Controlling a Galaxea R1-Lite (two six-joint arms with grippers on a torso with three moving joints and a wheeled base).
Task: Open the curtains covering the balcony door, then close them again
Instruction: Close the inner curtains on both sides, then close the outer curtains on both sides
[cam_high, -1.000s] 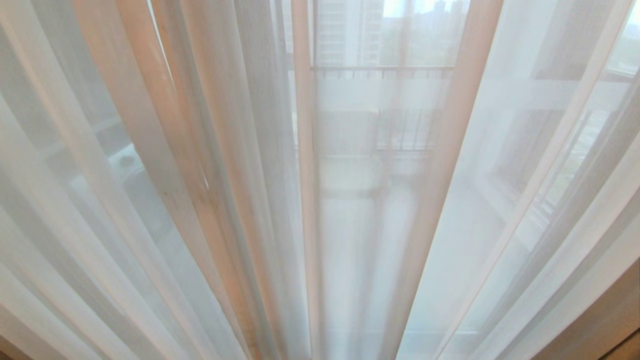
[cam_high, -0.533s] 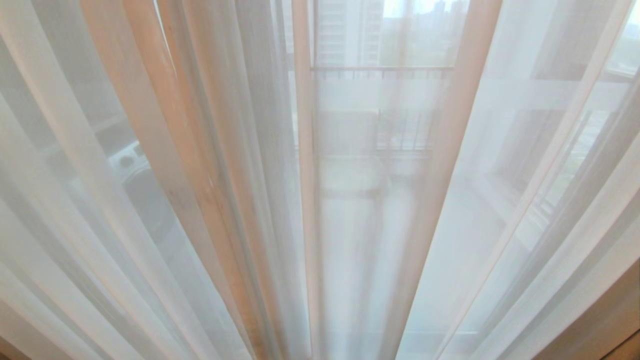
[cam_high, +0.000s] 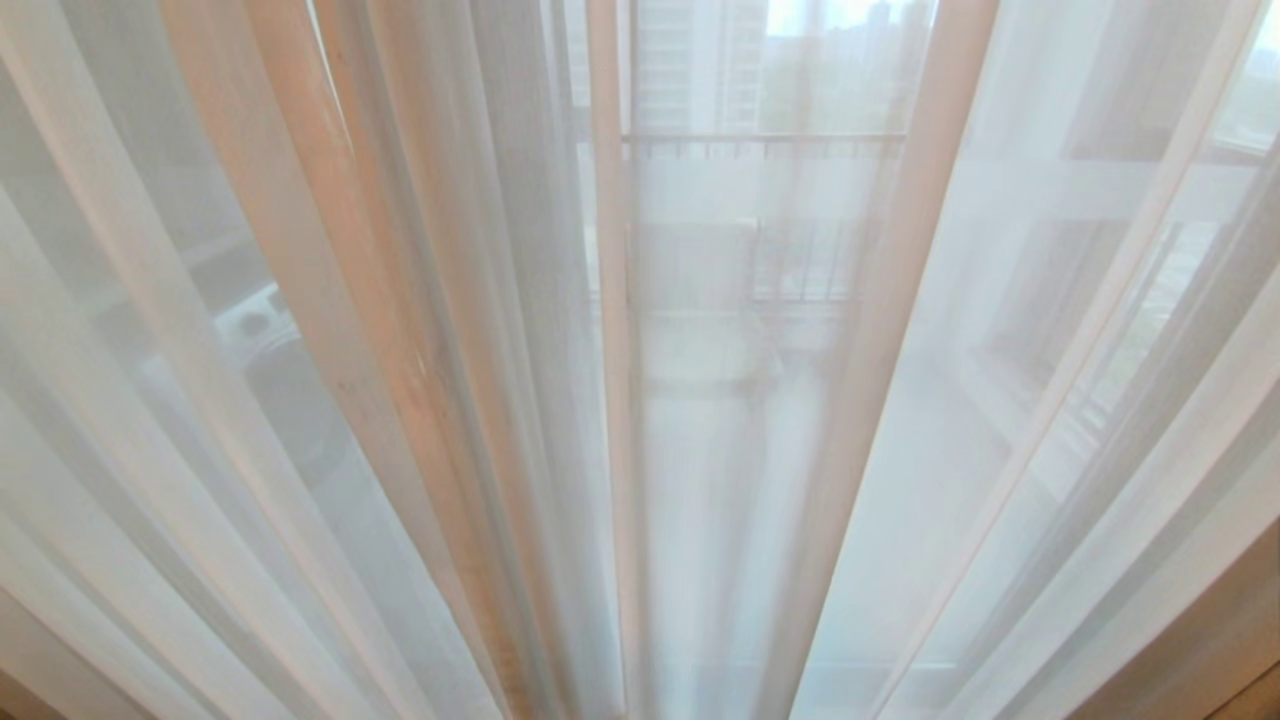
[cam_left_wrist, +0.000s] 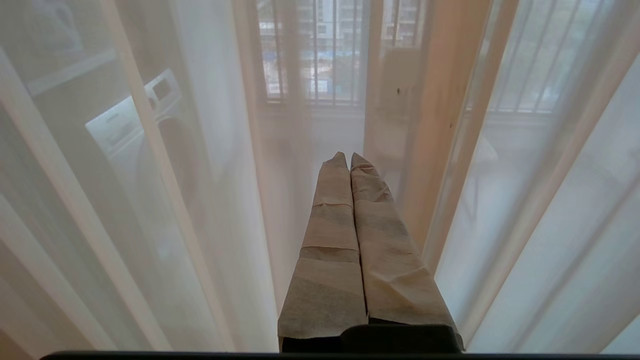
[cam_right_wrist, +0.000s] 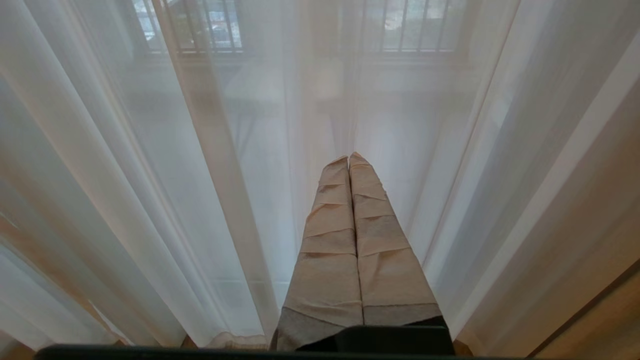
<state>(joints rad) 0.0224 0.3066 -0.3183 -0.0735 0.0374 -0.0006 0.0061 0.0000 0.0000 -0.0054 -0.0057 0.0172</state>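
The curtains (cam_high: 420, 330) are drawn across and fill the head view: thin white sheers in long folds, some edges tinted peach. The balcony door is hidden behind them; only dim shapes of the balcony show through. Neither arm is in the head view. My left gripper (cam_left_wrist: 345, 156) is shut, its tape-wrapped fingers pressed together with nothing between them, pointing at the sheer curtains (cam_left_wrist: 200, 165) just short of a fold. My right gripper (cam_right_wrist: 348, 157) is likewise shut and empty, before the curtains (cam_right_wrist: 210, 165), well above their hem.
Through the fabric I see a white washing machine (cam_high: 255, 325) on the left and a balcony railing (cam_high: 765, 140) with tower blocks beyond. A beige strip (cam_high: 1230, 640) runs along the lower right corner.
The peach-edged folds on the left have swayed a little to the right, so the washing machine behind them shows more plainly. The rest of the curtain hangs as before.
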